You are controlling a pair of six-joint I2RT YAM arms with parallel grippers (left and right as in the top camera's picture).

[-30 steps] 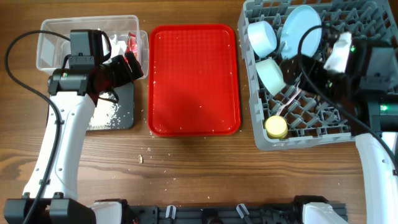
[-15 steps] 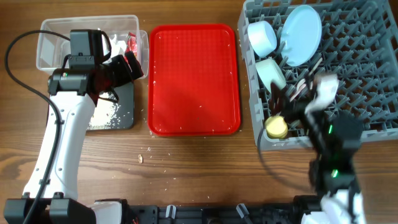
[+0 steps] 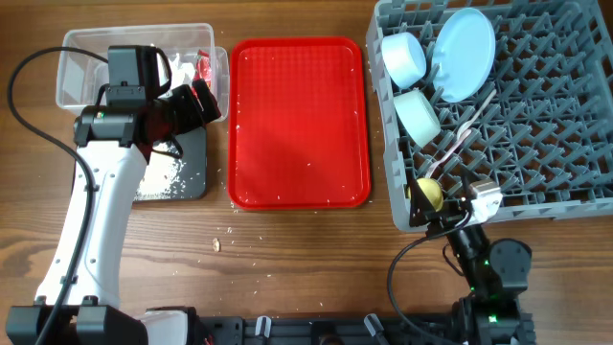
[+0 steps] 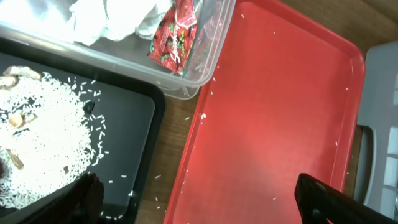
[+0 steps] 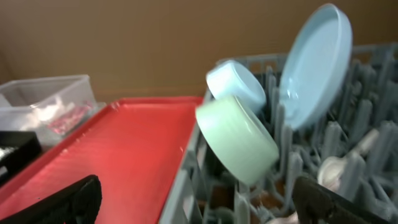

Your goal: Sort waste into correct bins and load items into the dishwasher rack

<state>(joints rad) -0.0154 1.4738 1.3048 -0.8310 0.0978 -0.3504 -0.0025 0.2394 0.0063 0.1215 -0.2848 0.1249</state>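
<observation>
From above, the grey dishwasher rack (image 3: pixel 536 144) holds one pale blue plate (image 3: pixel 465 53) on edge, two bowls (image 3: pixel 404 57), one yellow cup (image 3: pixel 428 195) and white cutlery (image 3: pixel 466 129). One clear tub (image 3: pixel 81 67) and one black tray (image 3: pixel 187 168) sit left of the red tray (image 3: pixel 299 120).

Left wrist: the left gripper (image 4: pixel 205 199) is spread wide and empty. One red wrapper (image 4: pixel 174 37) and crumpled tissue (image 4: pixel 118 15) lie in the tub, and brown scraps (image 4: pixel 15 118) lie among white grains in the black tray.

Right wrist: the right gripper (image 5: pixel 199 208) gapes wide and empty, facing the rack.

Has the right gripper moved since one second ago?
Yes. The right gripper has gone from above the dishwasher rack toward the picture's bottom edge, and is now at the rack's near rim by the yellow cup.
</observation>
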